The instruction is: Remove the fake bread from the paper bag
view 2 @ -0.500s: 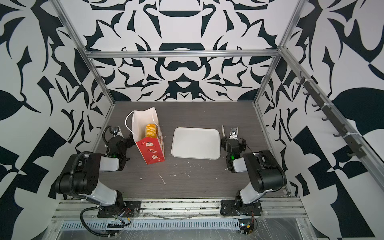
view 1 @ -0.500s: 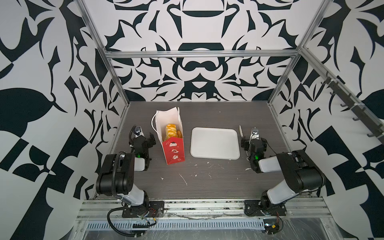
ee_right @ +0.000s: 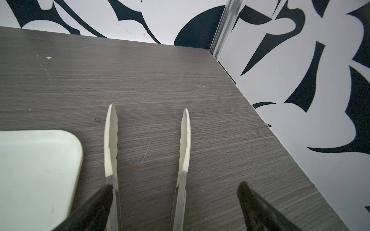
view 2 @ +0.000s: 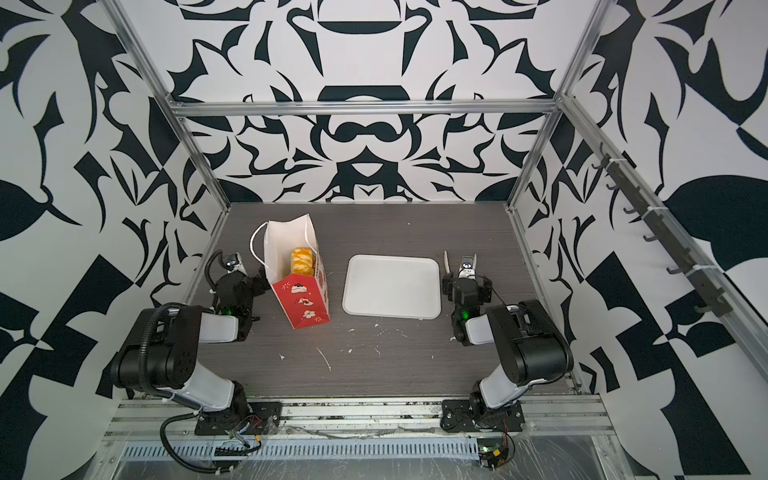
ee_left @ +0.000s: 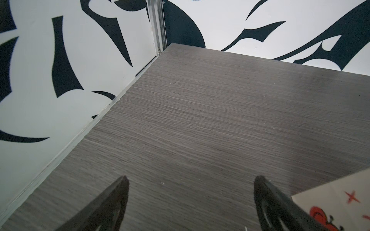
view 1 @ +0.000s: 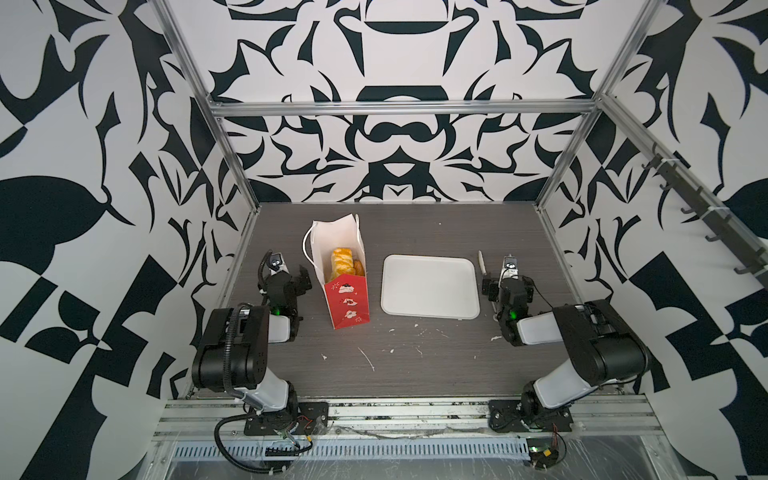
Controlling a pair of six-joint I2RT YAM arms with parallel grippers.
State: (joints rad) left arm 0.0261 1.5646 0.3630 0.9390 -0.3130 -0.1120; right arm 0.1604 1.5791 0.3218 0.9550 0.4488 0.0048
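Note:
The paper bag (view 1: 347,301) stands upright at the left middle of the table, red in front with a white lining and cord handles. Its mouth is open, and yellow-orange fake bread (view 1: 343,266) shows inside it in both top views. My left gripper (ee_left: 192,180) is held low over the table just left of the bag, open and empty, with a bag corner (ee_left: 338,202) beside one finger. My right gripper (ee_right: 175,189) is open at the right, and white-tipped tongs (ee_right: 185,138) lie below its fingers. The tong arms stand apart.
A flat white tray (view 1: 428,291) lies empty between the bag and my right gripper, with its corner (ee_right: 36,170) next to the tongs. Small white scraps (view 1: 368,359) litter the near table. Patterned walls close in on three sides.

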